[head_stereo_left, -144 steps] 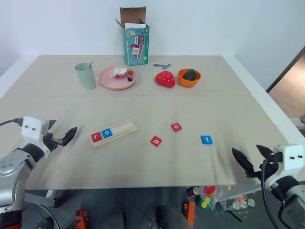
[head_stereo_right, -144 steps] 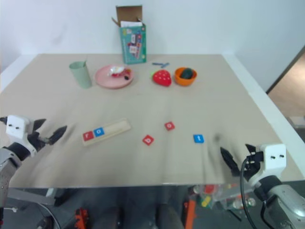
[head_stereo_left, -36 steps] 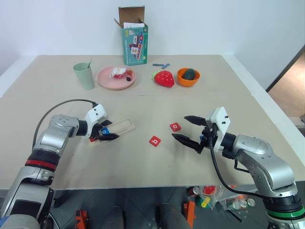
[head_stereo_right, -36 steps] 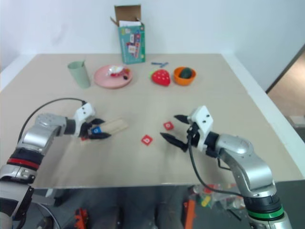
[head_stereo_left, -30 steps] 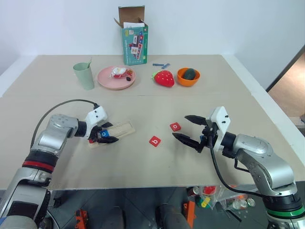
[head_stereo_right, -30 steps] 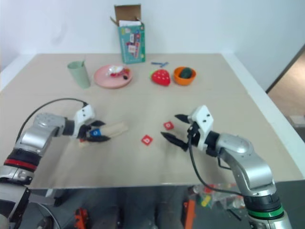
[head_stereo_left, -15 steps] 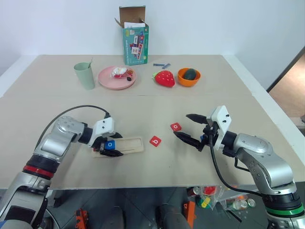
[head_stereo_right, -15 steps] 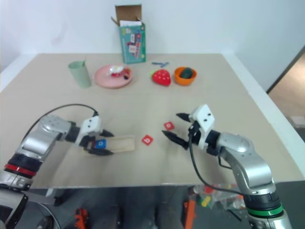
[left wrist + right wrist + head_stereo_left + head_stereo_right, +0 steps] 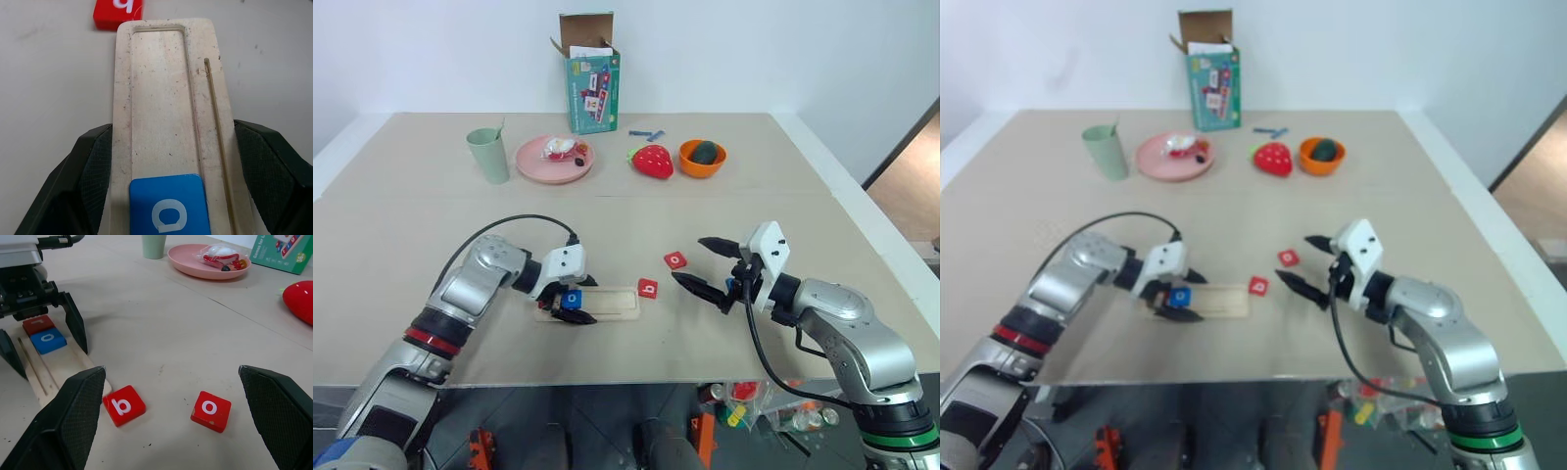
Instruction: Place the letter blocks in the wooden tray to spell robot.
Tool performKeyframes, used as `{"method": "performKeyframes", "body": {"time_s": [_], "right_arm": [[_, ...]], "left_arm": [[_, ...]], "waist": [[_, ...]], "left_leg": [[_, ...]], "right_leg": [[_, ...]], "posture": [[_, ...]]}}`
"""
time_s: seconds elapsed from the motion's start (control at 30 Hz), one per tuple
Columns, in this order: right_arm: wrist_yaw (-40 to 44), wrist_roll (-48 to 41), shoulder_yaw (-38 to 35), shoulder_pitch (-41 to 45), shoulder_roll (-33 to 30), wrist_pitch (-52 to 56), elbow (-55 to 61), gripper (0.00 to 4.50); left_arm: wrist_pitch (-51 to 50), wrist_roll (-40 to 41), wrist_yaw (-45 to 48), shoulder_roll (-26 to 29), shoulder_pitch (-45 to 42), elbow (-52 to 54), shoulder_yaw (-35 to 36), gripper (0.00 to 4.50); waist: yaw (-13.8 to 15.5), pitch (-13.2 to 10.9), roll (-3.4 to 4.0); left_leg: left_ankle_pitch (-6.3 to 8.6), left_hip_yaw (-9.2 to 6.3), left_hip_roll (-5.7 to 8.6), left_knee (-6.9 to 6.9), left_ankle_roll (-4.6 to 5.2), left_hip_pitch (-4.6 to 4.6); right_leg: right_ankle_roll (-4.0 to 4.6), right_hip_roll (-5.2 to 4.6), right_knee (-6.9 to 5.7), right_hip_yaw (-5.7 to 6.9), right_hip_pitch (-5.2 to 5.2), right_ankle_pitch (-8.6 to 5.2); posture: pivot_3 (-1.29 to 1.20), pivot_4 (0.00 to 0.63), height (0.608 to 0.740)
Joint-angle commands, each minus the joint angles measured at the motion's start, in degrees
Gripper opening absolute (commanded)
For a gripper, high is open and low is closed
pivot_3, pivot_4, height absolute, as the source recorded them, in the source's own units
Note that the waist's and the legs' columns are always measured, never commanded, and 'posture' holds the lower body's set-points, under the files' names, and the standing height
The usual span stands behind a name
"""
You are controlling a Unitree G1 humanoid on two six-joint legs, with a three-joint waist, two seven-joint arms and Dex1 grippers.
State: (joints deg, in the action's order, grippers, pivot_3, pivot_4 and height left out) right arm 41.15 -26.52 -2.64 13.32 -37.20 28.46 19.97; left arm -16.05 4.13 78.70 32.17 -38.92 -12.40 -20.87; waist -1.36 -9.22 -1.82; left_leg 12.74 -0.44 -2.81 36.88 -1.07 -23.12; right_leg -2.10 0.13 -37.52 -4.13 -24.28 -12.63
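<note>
My left gripper [image 9: 585, 301] is shut across the width of the wooden tray [image 9: 612, 303], one black finger [image 9: 93, 171] on each long side. A red r block [image 9: 38, 324] and a blue o block [image 9: 571, 299] lie in the tray's groove at the gripper's end. The rest of the groove is bare. A red b block [image 9: 648, 288] lies on the table right at the tray's far end. A red o block [image 9: 675, 260] lies a little beyond it. My right gripper [image 9: 690, 259] stands open just right of the red o block, holding nothing.
Along the back of the table stand a green cup [image 9: 489, 155], a pink plate [image 9: 570, 171] with a wrapped item, a red strawberry toy [image 9: 652, 161], an orange bowl [image 9: 702, 158] and an open cardboard box [image 9: 592, 73]. The table's right edge is close to my right arm.
My left gripper has slid the tray with its two blocks to the right, turning it level, and the red b block has shifted right at its end. The right gripper has stayed put.
</note>
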Motion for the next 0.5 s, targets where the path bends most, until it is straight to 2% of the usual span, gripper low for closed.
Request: {"method": "performKeyframes", "body": {"time_s": [0.03, 0.5], "right_arm": [[-0.08, -0.20, -2.27, 0.36, -0.03, -1.31, 1.34, 4.50], [0.05, -0.29, -2.47, -0.79, -0.53, -1.18, 1.90, 4.50]], "left_arm": [[0.85, -0.56, -0.52, -0.64, -1.97, 0.38, -0.22, 3.20], [1.77, -1.88, -2.22, -2.13, -3.14, -1.19, -0.71, 3.20]], "waist": [[-0.02, 0.00, 0.00], [-0.03, 0.00, 0.00]], "left_leg": [[0.00, 0.00, 0.00, 0.00, 0.00, 0.00], [0.00, -0.03, -0.01, 0.00, 0.00, -0.01]], "right_leg": [[0.00, 0.01, 0.00, 0.00, 0.00, 0.00], [-0.01, 0.10, -0.01, -0.11, 0.00, 0.00]], "posture": [[0.00, 0.150, 0.740], [0.00, 0.150, 0.740]]}}
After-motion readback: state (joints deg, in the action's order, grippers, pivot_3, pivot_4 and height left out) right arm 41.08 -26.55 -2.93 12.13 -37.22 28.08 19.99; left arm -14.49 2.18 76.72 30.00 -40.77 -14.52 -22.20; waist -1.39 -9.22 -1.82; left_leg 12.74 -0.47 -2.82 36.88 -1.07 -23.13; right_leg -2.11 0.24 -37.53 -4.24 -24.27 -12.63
